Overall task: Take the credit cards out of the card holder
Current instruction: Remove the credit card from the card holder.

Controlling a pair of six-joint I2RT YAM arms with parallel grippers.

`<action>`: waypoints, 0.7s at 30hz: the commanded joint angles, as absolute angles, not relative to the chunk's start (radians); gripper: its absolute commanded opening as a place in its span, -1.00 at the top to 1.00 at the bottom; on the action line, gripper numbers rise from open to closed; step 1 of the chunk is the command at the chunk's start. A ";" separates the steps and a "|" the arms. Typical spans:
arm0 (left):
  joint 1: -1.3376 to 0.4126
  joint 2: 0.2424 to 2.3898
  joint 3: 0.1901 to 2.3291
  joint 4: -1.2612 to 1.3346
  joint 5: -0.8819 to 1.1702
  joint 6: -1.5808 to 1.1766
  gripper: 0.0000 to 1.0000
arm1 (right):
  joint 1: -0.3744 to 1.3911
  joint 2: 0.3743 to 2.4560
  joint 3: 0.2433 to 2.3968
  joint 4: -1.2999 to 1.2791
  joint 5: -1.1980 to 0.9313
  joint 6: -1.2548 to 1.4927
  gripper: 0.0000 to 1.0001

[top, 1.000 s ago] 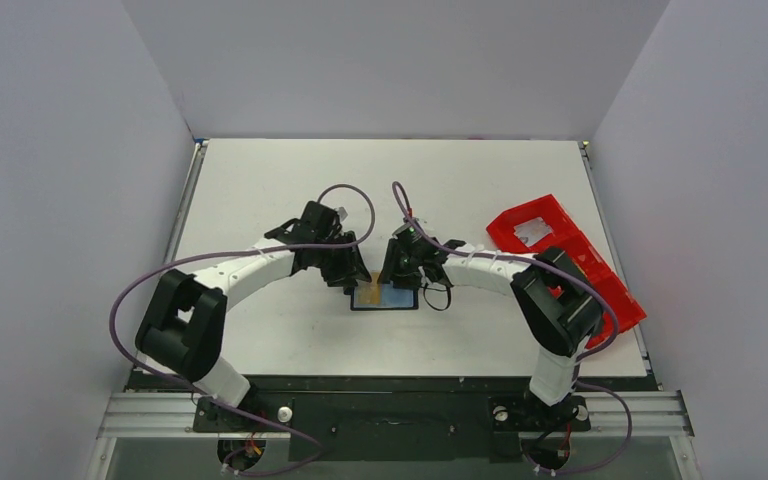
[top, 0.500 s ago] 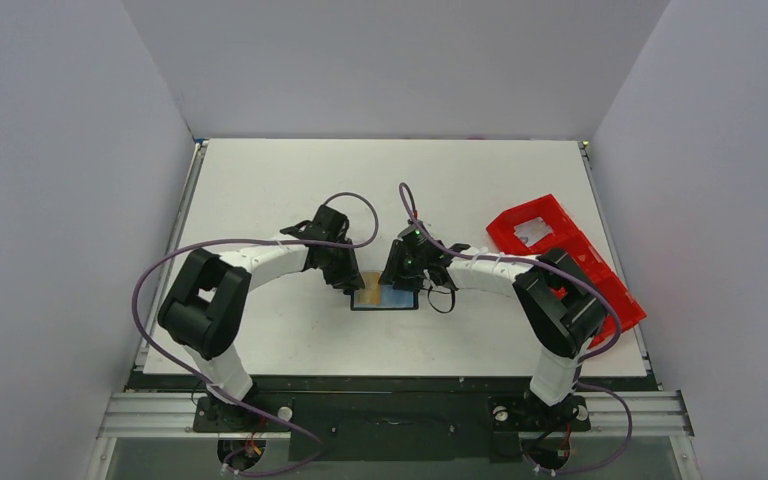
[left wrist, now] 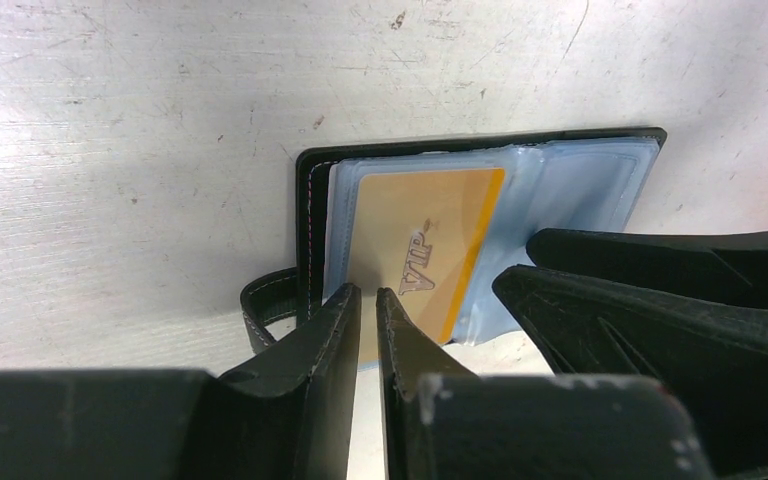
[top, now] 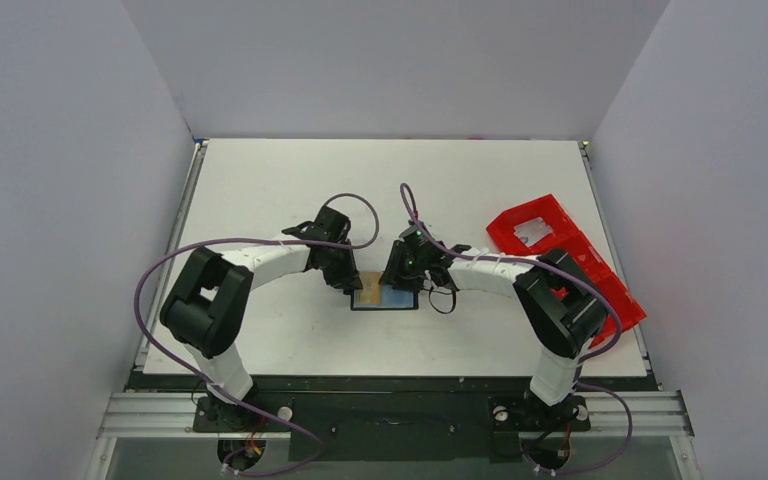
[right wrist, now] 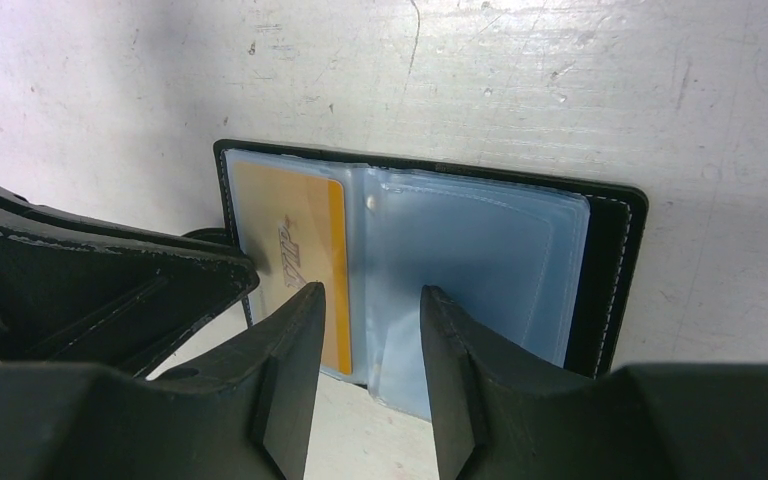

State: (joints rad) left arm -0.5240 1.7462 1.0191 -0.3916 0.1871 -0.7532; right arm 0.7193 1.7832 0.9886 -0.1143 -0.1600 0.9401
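The left fingers (left wrist: 338, 312) have just narrowed to a slit over the edge of the gold card (left wrist: 420, 230), so the pull looks imminent, though I cannot tell if they grip it. The card holder (top: 385, 297) lies open on the bench (top: 290, 180), with the left fingers at its 10 o'clock. The right fingers (right wrist: 295, 330) stand apart at 1 o'clock.

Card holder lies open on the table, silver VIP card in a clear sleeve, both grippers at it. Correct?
No: the VIP card is gold-orange, not silver, as the left wrist view shows. The rest holds.
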 commanded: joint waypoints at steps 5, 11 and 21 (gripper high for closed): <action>-0.528 1.699 1.035 -0.392 0.106 -0.720 0.78 | 0.710 1.743 0.967 -0.106 -0.150 0.937 0.26; -0.529 1.697 1.034 -0.396 0.102 -0.715 0.77 | 0.709 1.742 0.965 -0.107 -0.147 0.935 0.26; -0.556 1.743 1.036 -0.354 0.140 -0.715 0.93 | 0.710 1.743 0.975 -0.112 -0.158 0.924 0.27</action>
State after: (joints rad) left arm -0.5354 1.7374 1.0191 -0.3965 0.1196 -0.7231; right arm 0.7139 1.7775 0.9794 -0.1059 -0.1616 0.9390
